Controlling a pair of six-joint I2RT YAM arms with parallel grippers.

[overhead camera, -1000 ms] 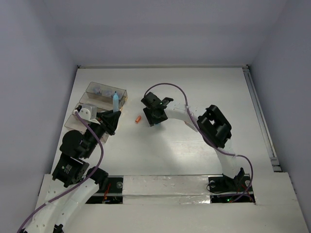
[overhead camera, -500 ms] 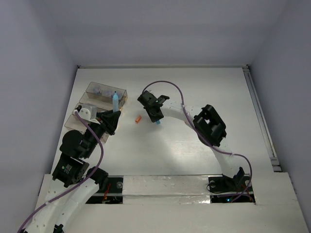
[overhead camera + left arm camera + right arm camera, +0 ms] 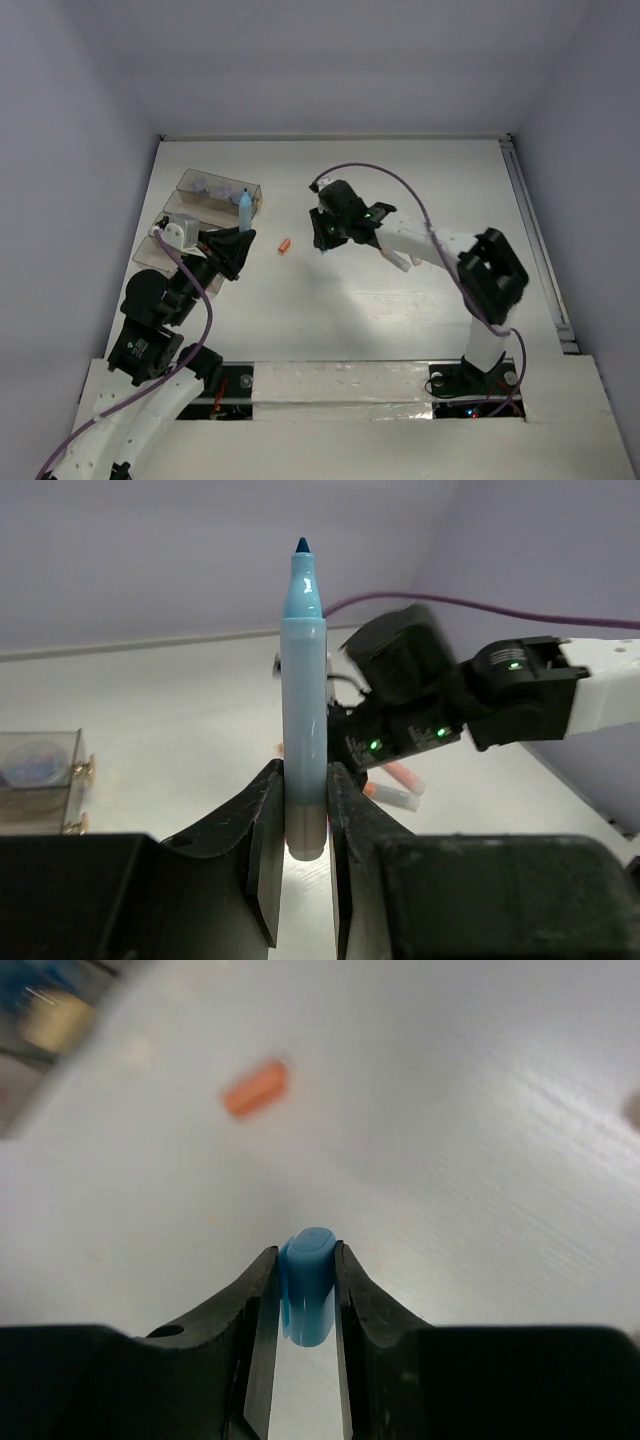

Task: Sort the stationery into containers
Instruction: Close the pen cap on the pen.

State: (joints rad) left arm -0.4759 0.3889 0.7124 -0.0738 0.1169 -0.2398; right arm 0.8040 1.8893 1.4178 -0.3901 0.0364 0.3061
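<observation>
An uncapped blue marker [image 3: 302, 670] stands upright, tip up, with my left gripper [image 3: 303, 772] shut on its lower end. From above, this marker [image 3: 243, 208] rises beside the clear containers [image 3: 190, 196] at the table's left, above the left gripper [image 3: 237, 243]. My right gripper [image 3: 305, 1253] is shut on a small blue cap [image 3: 308, 1295] a little above the tabletop. The right gripper [image 3: 323, 238] sits near mid-table, to the right of the marker. A loose orange cap [image 3: 285, 245] lies between the two grippers and also shows in the right wrist view [image 3: 255, 1087].
Lilac tubs [image 3: 207, 186] sit in the far bin. Two markers [image 3: 398, 787] lie on the table under the right arm. The bin's clear wall [image 3: 40, 770] shows at the left of the left wrist view. Pale lilac side walls enclose the table.
The right gripper closed on the blue cap and lifted it, while the right arm's elbow swung out to the right. The left gripper with the marker shifted slightly right.
</observation>
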